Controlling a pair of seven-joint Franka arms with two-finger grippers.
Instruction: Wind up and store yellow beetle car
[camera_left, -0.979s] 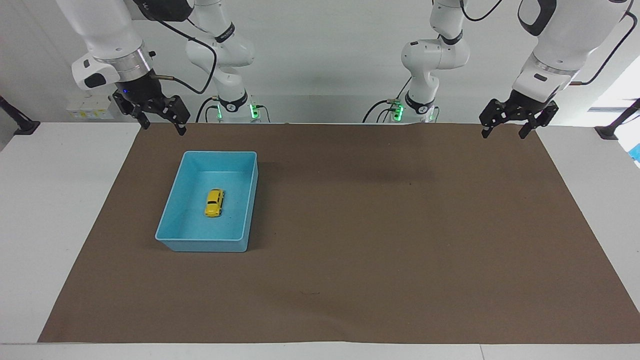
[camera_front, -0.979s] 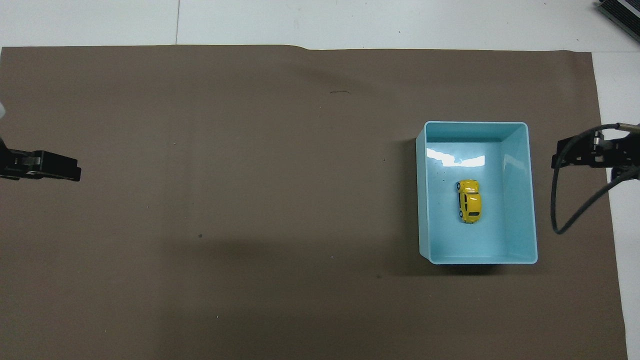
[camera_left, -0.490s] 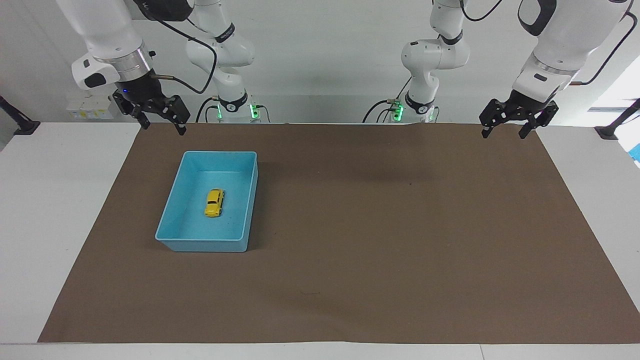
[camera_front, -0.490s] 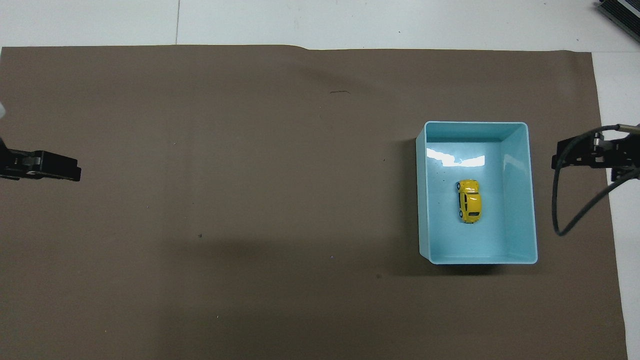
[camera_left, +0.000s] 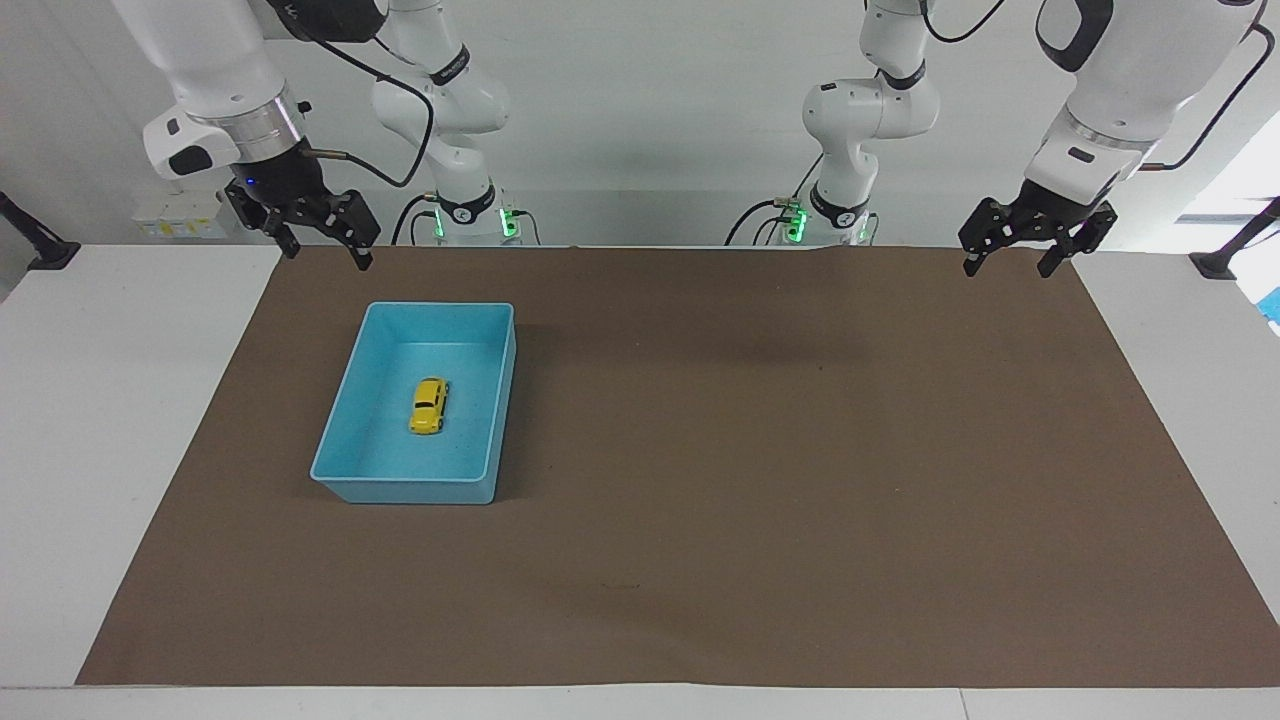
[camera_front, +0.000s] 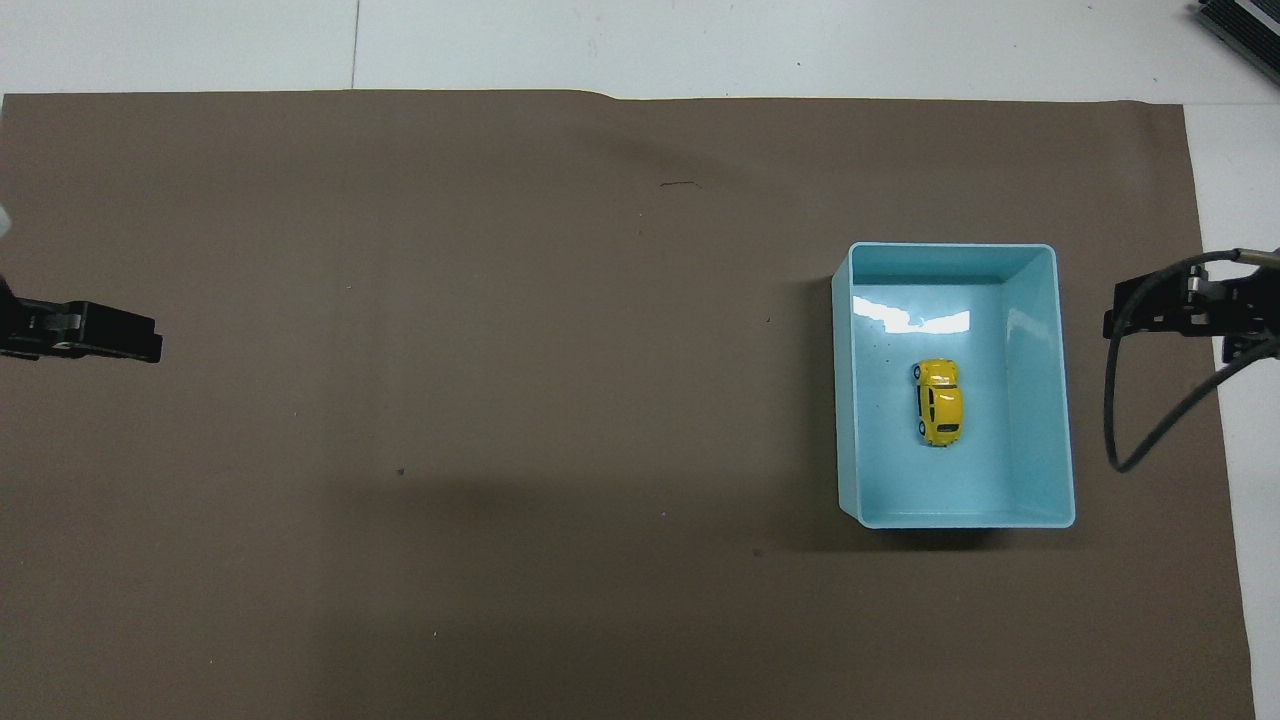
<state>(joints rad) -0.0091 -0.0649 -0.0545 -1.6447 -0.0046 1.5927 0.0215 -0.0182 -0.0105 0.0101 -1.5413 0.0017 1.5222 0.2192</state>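
Note:
The yellow beetle car (camera_left: 429, 405) sits on its wheels in the middle of the blue bin (camera_left: 405, 492), toward the right arm's end of the table. From above, the yellow beetle car (camera_front: 939, 402) lies lengthwise along the blue bin (camera_front: 950, 247), touching no wall. My right gripper (camera_left: 328, 256) hangs open and holds nothing, over the mat's edge beside the bin's outer long side. Over the middle of the mat's edge at the left arm's end, my left gripper (camera_left: 1008, 268) also hangs open with nothing in it. The overhead view shows only parts of each hand.
A brown mat (camera_left: 760, 450) covers most of the white table (camera_left: 100, 420). The right arm's black cable (camera_front: 1130, 400) loops down beside the bin. Nothing else stands on the mat.

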